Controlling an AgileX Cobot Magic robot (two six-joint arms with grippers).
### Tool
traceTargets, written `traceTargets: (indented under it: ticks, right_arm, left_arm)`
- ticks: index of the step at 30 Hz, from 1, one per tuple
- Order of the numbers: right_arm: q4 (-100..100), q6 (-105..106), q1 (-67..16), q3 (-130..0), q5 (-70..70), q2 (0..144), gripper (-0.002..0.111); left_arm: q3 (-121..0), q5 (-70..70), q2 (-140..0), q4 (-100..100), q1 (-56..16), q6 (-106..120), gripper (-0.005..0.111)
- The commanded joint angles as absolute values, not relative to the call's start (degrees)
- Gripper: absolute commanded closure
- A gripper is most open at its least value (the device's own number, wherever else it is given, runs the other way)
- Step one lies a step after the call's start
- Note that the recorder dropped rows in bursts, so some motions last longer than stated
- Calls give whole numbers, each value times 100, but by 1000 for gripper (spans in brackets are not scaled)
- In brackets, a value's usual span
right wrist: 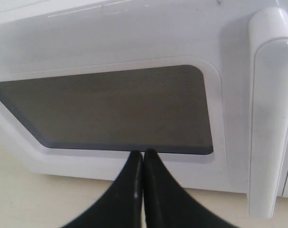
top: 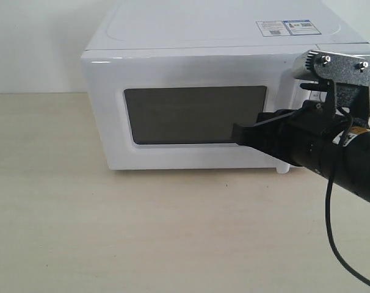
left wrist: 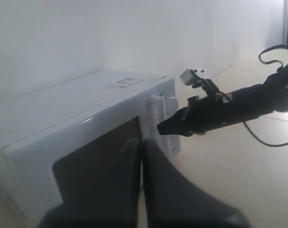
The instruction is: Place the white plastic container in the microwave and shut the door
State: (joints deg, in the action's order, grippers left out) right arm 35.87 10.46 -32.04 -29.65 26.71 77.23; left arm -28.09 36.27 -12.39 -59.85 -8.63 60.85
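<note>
The white microwave [top: 191,49] stands at the back of the table, and its door [top: 112,128], with a dark window [top: 194,115], is closed. The white plastic container is out of view. My right gripper [top: 237,135] is shut and empty, its tips just in front of the door's lower right, under the window's corner [right wrist: 201,142] and beside the vertical handle [right wrist: 270,118]. The left wrist view shows my left gripper [left wrist: 142,142] shut on nothing, some way off from the microwave [left wrist: 63,118], with the right gripper [left wrist: 162,128] by the handle [left wrist: 155,114].
A tan tabletop [top: 112,232] stretches in front of the microwave. A black cable [top: 330,232] hangs from the right arm [top: 356,152]. The wall behind is white. Two stickers [top: 287,27] lie on the microwave's top.
</note>
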Motion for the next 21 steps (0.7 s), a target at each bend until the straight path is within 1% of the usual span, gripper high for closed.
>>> traceTargets:
  ticks: [1, 4, 6, 8, 13, 14, 17, 21]
  right_arm:
    - [3574, 1106, -3214, -2935, 2668, 7670, 108]
    - [3574, 1095, -3214, -2935, 2668, 7670, 108]
    - [3574, 1095, -3214, -2935, 2668, 7670, 108]
    - [3574, 1095, -3214, -2935, 2668, 7670, 108]
    - [3574, 1095, -3214, -2935, 2668, 7670, 108]
    - [3574, 1095, -3214, -2935, 2668, 7670, 108]
    - [3574, 1095, -3214, -2935, 2668, 7670, 108]
    - [3574, 1095, -3214, -2935, 2668, 7670, 108]
  left_arm:
    - [-2875, 3118, -760, -4537, -771, 5142, 103]
    - [-2875, 2998, -290, -2664, -709, 3156, 103]
    - [-2755, 3047, 0, -685, -618, 774, 103]
    - [-2563, 3059, 0, 323, -491, -787, 103]
    - [-1928, 2698, 0, 471, -394, -1032, 103]
    - [-1591, 2090, 0, 605, -394, -1032, 103]
    - [-948, 1133, 0, 594, -394, -1116, 103]
    - [-432, 962, 0, 578, -394, -1662, 103]
